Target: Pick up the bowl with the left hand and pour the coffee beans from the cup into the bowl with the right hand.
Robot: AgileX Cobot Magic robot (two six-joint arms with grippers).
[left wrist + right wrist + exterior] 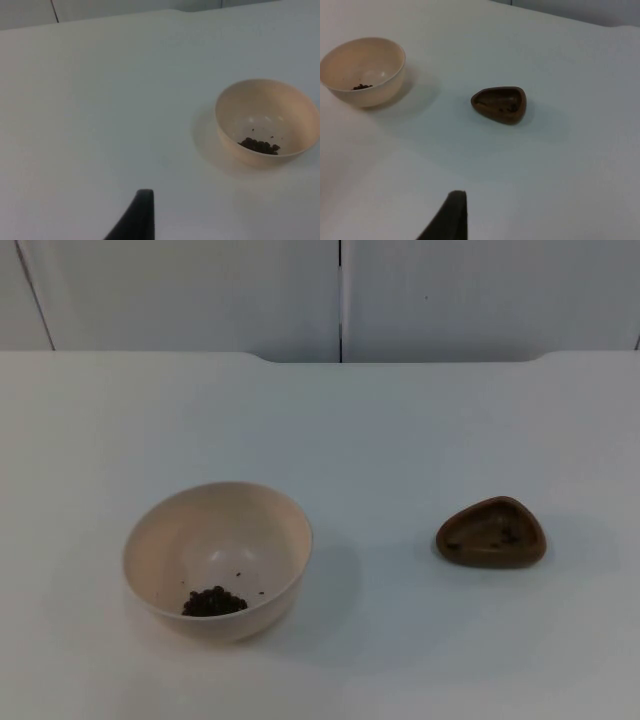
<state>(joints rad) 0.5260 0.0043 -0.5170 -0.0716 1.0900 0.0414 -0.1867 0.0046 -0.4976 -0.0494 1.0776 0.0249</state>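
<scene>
A cream bowl point(218, 540) stands upright on the white table at the front left, with a small heap of coffee beans point(213, 602) at its bottom. The brown wooden cup point(491, 533), a shallow rounded-triangle shape, rests on the table to the right, well apart from the bowl, with only a few dark specks inside. From the left wrist view, my left gripper point(141, 212) hovers over bare table some way from the bowl point(267, 115). My right gripper point(451, 215) hangs back from the cup point(500, 104), with the bowl point(364, 62) beyond it. Neither gripper holds anything.
The white table point(380, 430) runs back to the grey partition wall point(200, 290), which has a dark vertical seam point(340, 300). Wide bare table lies between bowl and cup and all around them.
</scene>
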